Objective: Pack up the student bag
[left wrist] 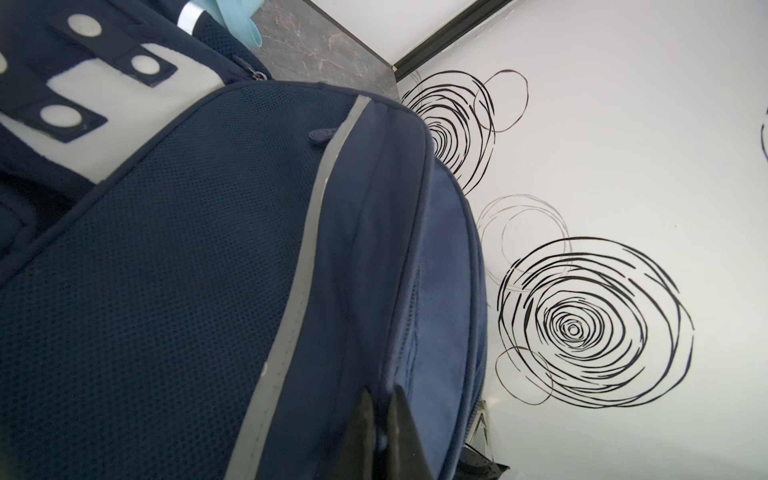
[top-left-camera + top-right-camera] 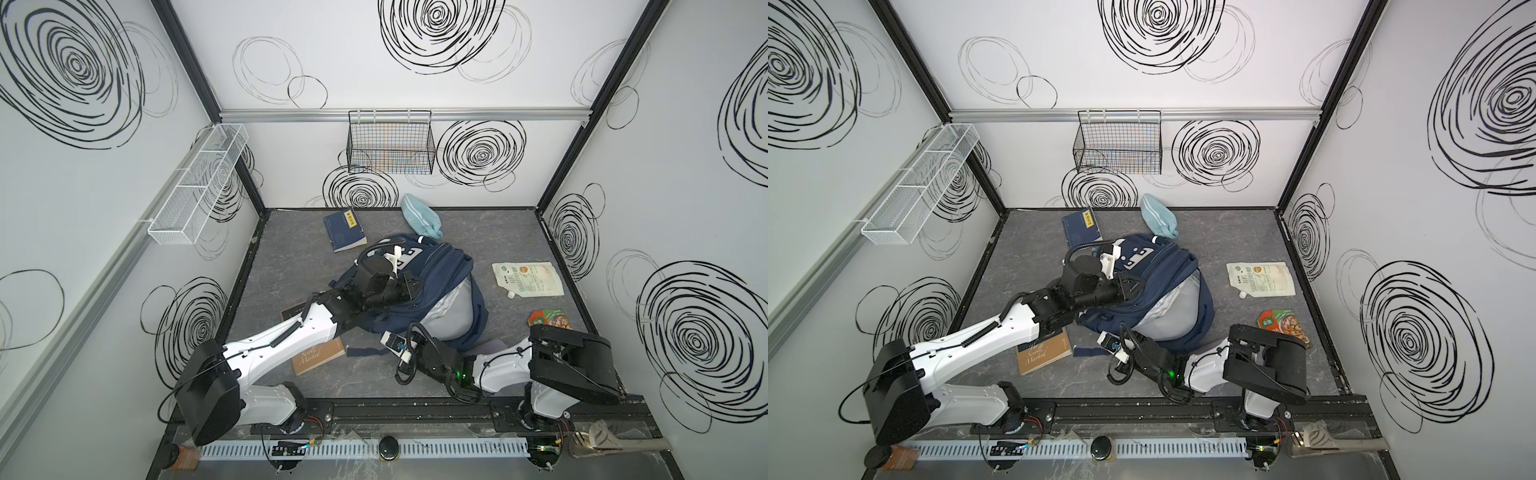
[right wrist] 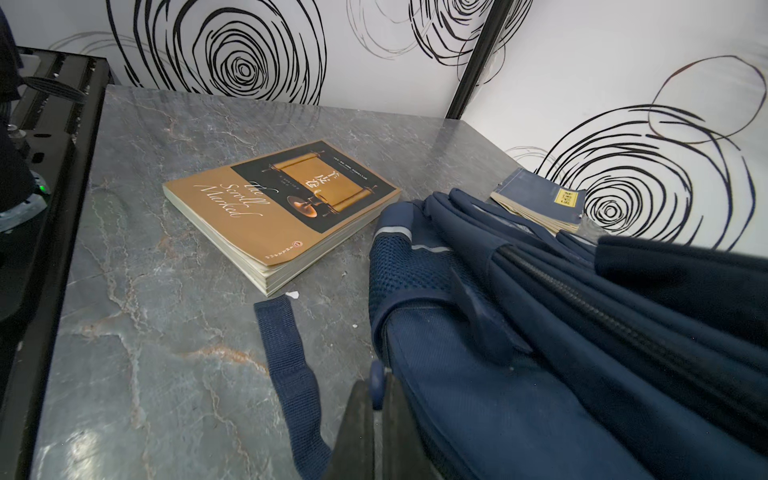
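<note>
The student bag (image 2: 440, 266) (image 2: 1167, 266), navy with a white dotted patch, lies mid-table. Its main compartment gapes and shows grey lining (image 2: 455, 305). My left gripper (image 2: 409, 286) (image 2: 1133, 286) (image 1: 380, 415) reaches over the bag's top and is shut on a fold of its navy fabric (image 1: 407, 332) beside the grey stripe. My right gripper (image 2: 386, 337) (image 2: 1104, 337) (image 3: 378, 395) sits low at the bag's near corner (image 3: 519, 395), shut on a small blue zipper pull (image 3: 377, 376). A loose navy strap (image 3: 286, 365) lies next to it on the table.
A brown book (image 2: 318, 359) (image 3: 282, 208) lies near left, partly under my left arm. A blue book (image 2: 344, 230) and a light blue pouch (image 2: 419, 216) lie behind the bag. A white food pouch (image 2: 528, 278) and an orange packet (image 2: 548, 318) lie right. Wire baskets (image 2: 390, 143) hang on the walls.
</note>
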